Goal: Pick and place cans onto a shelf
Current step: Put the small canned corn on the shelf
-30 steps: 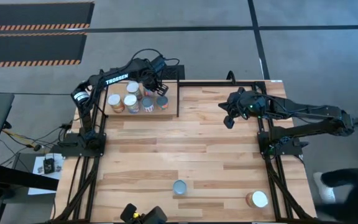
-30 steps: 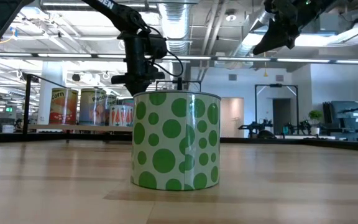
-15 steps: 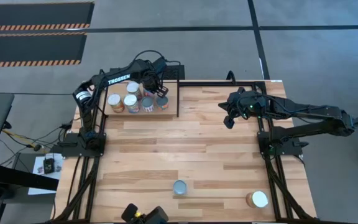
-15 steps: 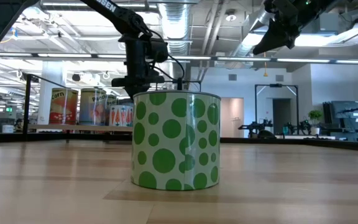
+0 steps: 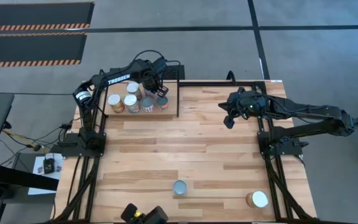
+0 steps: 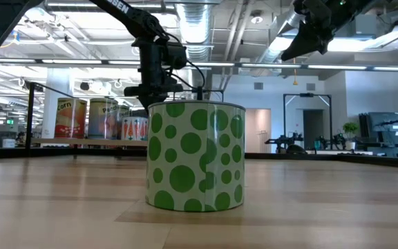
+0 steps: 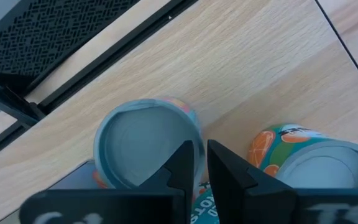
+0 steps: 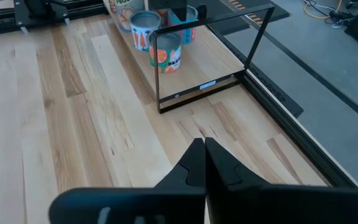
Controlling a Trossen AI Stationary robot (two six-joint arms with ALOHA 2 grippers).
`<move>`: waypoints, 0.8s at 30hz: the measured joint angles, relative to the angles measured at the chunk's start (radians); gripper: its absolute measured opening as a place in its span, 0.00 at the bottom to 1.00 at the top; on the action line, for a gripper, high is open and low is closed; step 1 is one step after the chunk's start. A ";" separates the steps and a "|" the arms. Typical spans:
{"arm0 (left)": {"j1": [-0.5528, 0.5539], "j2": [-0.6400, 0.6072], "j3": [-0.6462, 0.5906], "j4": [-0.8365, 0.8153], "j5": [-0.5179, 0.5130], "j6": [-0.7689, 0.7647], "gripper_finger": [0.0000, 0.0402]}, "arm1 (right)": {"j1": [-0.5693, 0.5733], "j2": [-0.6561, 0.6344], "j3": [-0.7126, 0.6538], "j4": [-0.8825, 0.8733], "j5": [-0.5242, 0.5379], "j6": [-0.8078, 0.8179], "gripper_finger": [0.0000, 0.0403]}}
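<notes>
The cans [image 5: 132, 98] stood mostly upright in a cluster on the shelf [image 5: 173, 94] at the far left corner of the tabletop [image 5: 185, 149], their long axes vertical and their round tops facing up. Two more remained on the near part of the tabletop: a green-spotted can [image 5: 179, 187] near the middle of the front edge, and an orange-sided can with a white top [image 5: 258, 199] further toward the right arm's side. The left gripper [image 5: 157, 90] hung over the shelf, directly above the cans there; in its wrist view its jaws stood only a narrow slit apart, above the gap between a blue-topped can [image 7: 145, 146] and an orange-printed can [image 7: 312, 158], gripping neither. The right gripper [image 5: 229, 119] hovered above the far right part of the tabletop, jaws pressed together and empty, well apart from every can. Both loose cans lay toward the front, away from either gripper. The white-topped one sat on the right arm's side, so that arm seemed the likelier to reach it, descending from above.
</notes>
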 joint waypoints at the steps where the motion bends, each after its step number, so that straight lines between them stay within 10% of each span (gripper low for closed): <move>1: 0.000 0.000 0.000 -0.002 0.000 0.000 0.09 | 0.000 0.000 0.000 0.000 0.000 0.000 0.02; 24: 0.022 0.008 0.002 0.132 -0.054 0.065 0.03 | 0.000 0.000 0.000 0.000 0.000 0.000 0.02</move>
